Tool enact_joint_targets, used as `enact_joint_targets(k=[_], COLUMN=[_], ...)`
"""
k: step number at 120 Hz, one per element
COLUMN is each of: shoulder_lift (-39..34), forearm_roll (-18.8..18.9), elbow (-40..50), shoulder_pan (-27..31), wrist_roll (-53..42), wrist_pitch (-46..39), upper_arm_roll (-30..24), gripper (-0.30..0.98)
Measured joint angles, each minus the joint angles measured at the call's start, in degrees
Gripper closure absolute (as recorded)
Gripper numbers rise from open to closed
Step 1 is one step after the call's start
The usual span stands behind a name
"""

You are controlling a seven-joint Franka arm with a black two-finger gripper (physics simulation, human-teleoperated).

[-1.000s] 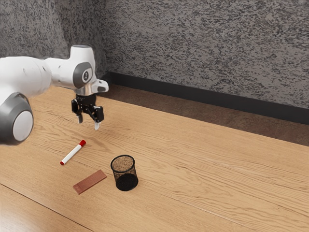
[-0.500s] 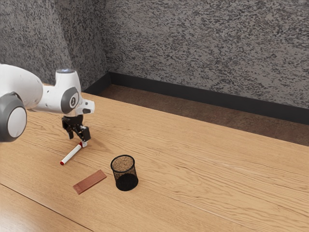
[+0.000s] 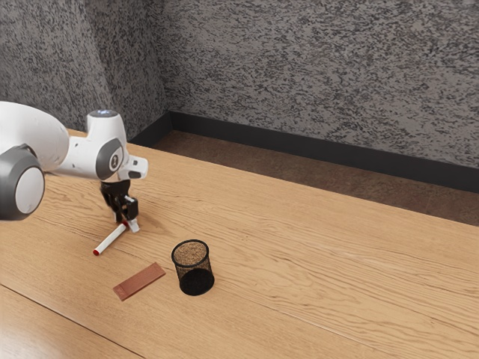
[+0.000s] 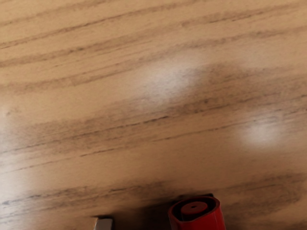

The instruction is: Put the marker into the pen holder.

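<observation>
The marker has a white barrel with red at both ends. The pen holder is black, its side a fine mesh. A flat block is plain reddish brown. The desk is honey tan, streaked with darker wavy grain. The wall is mottled in light and dark greys above a charcoal baseboard; the floor is brown. The arm is white with grey joint caps, the gripper black with pale tips.

My arm is glossy white and smoothly rounded, with dark grey collars, one around a broad pale disc. The wrist joint carries a small round badge on grey, above black, angular jaws.
</observation>
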State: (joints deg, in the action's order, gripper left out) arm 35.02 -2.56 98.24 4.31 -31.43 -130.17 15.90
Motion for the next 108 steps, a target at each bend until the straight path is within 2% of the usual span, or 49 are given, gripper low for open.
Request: enact_joint_targets(k=[13,22,41,61,79,97,108], shoulder_lift=[0.0,-0.2,-0.2,-1.1,-6.4,-16.8,-22.5], forearm_roll=[2.7,3.6,-0.7,-2.7,-3.1,-3.2,-4.5], elbow=[0.0,0.0,0.0,0.1,0.7,4.4,6.5], shoulder_pan=[-0.1,-0.1,-0.2,-0.7,-3.6,-9.1,-12.2], wrist_roll=[3.0,5.0,3.7,1.7,0.5,0.0,0.0], wrist_pitch=[-0.9,-1.3,-0.6,-0.1,0.3,0.6,1.2], upper_arm_roll=[0.0,0.0,0.0,0.0,0.0,-1.3,-2.0], gripper=[0.79,0.80,0.79,0.79,0.79,0.79,0.79])
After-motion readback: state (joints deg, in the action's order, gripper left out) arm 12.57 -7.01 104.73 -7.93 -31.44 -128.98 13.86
